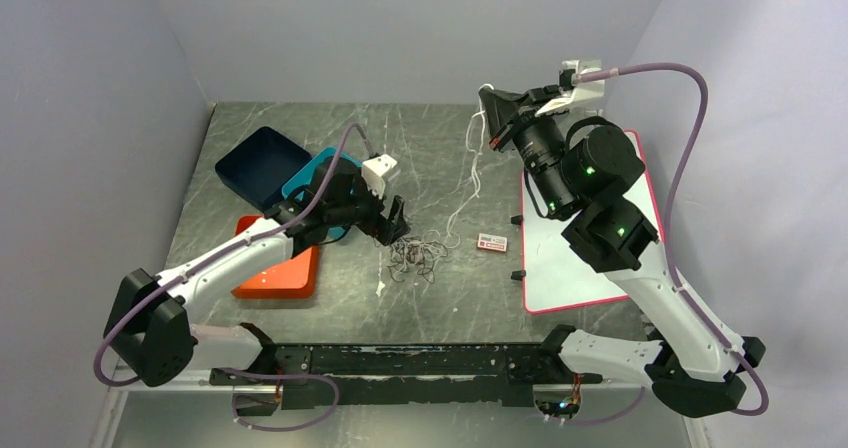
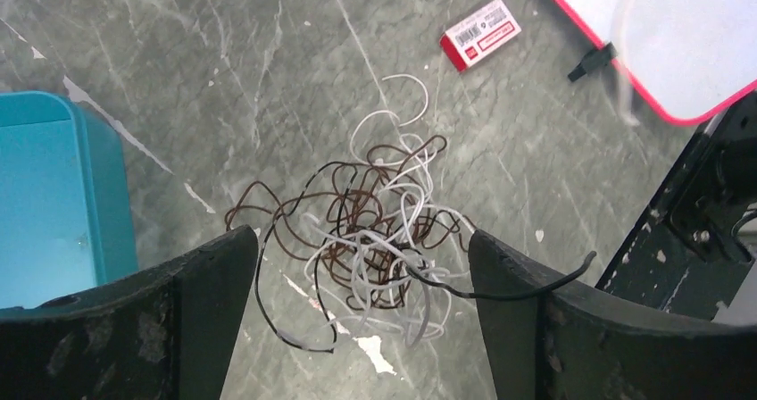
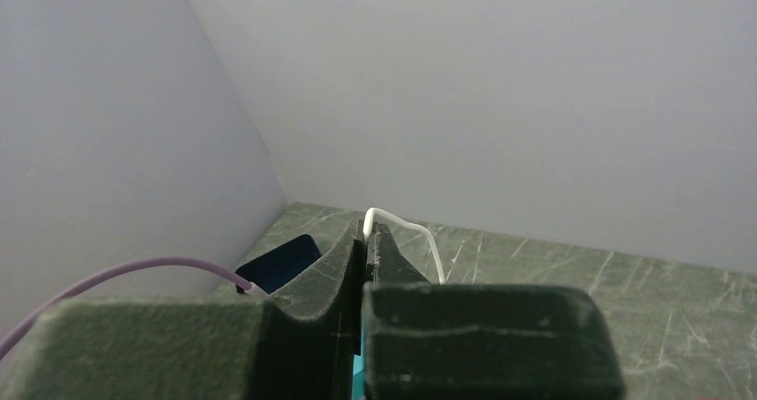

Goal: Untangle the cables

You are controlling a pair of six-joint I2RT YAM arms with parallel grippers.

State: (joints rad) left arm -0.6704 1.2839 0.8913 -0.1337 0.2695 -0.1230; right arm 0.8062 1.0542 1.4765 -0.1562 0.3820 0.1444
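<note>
The cables (image 1: pixel 416 253) are a small tangle of thin white, brown and black wires on the dark marbled table, mid-front. In the left wrist view the tangle (image 2: pixel 375 230) sits between and just beyond my open left gripper (image 2: pixel 359 239). One black wire end (image 2: pixel 544 288) lies across the right finger. My left gripper (image 1: pixel 392 224) hovers at the tangle's left edge. My right gripper (image 1: pixel 489 104) is raised high at the back, shut on a white wire (image 1: pixel 472 180) that hangs down to the tangle. The right wrist view shows that wire (image 3: pixel 420 235) pinched at the fingertips (image 3: pixel 368 228).
A dark blue bin (image 1: pixel 258 163), a teal bin (image 1: pixel 305 180) and an orange bin (image 1: pixel 285 270) sit left of the tangle. A small red and white box (image 1: pixel 492 242) lies to its right. A white board with a red rim (image 1: pixel 580 258) and black clips (image 1: pixel 518 275) lie further right.
</note>
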